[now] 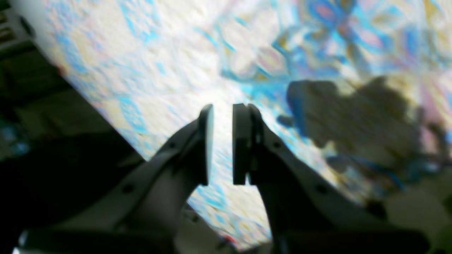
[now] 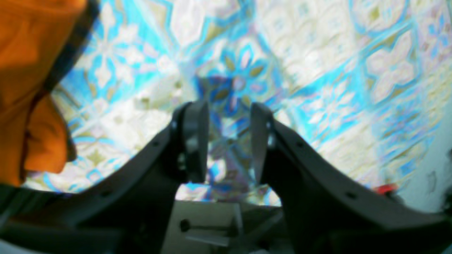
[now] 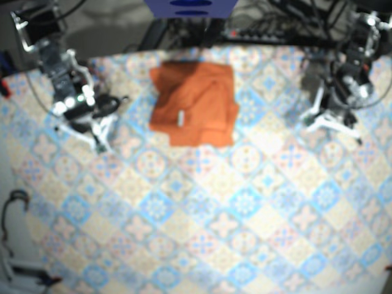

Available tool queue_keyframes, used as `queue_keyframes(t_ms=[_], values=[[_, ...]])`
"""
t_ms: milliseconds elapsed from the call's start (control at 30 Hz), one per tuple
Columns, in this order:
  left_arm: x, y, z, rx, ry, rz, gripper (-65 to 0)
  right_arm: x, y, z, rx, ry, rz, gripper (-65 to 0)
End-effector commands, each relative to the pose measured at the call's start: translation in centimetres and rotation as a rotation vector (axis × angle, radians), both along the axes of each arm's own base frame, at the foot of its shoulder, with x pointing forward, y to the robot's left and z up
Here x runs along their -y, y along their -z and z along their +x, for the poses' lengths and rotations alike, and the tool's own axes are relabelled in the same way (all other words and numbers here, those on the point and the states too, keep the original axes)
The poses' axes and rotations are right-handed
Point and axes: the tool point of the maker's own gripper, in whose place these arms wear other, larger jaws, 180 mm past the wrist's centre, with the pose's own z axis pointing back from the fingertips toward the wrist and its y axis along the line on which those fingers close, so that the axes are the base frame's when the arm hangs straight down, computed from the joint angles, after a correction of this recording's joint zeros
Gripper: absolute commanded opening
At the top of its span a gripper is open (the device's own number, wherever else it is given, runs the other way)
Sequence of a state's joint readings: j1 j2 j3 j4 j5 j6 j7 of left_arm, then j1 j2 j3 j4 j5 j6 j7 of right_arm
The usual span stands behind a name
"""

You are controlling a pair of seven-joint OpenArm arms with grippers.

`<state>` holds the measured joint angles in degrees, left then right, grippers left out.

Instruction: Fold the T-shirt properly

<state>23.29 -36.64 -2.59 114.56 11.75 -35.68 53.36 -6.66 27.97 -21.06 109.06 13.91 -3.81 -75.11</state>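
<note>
The orange T-shirt (image 3: 196, 101) lies folded into a rough rectangle at the back middle of the table, with a small white tag showing on top. In the right wrist view an edge of the T-shirt (image 2: 21, 70) fills the left side. My right gripper (image 2: 229, 104) hangs open over bare tablecloth to the shirt's left, holding nothing; the base view shows the right gripper (image 3: 101, 138) apart from the shirt. My left gripper (image 1: 224, 106) has a narrow gap between its pads and nothing in it. In the base view the left gripper (image 3: 331, 122) is well right of the shirt.
A blue-and-cream patterned tablecloth (image 3: 214, 208) covers the table. The table edge (image 1: 106, 120) runs diagonally in the left wrist view, with dark floor beyond. Cables (image 3: 275, 24) lie behind the table, and a cable loop (image 3: 12, 202) hangs at the front left.
</note>
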Motion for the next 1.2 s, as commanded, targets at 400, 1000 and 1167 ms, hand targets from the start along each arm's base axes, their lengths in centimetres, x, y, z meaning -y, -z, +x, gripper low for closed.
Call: queue_keyframes(t_ms=[400, 1000, 1167], values=[[-6.2, -1.9, -6.3, 0.020, -0.339, -0.203, -55.3, 4.7, 1.3, -4.7, -0.023, 0.161, -0.016, -44.6], [-9.5, -0.1, -16.2, -0.083, -0.635, -0.333, -34.0, 13.6, 1.3, -15.2, 0.060, 0.519, -0.078, -44.6], [-11.8, 3.1, -20.1, -0.129, -0.784, -0.395, -30.4, 16.0, 0.4, -17.7, 0.106, 0.582, -0.127, -44.6]])
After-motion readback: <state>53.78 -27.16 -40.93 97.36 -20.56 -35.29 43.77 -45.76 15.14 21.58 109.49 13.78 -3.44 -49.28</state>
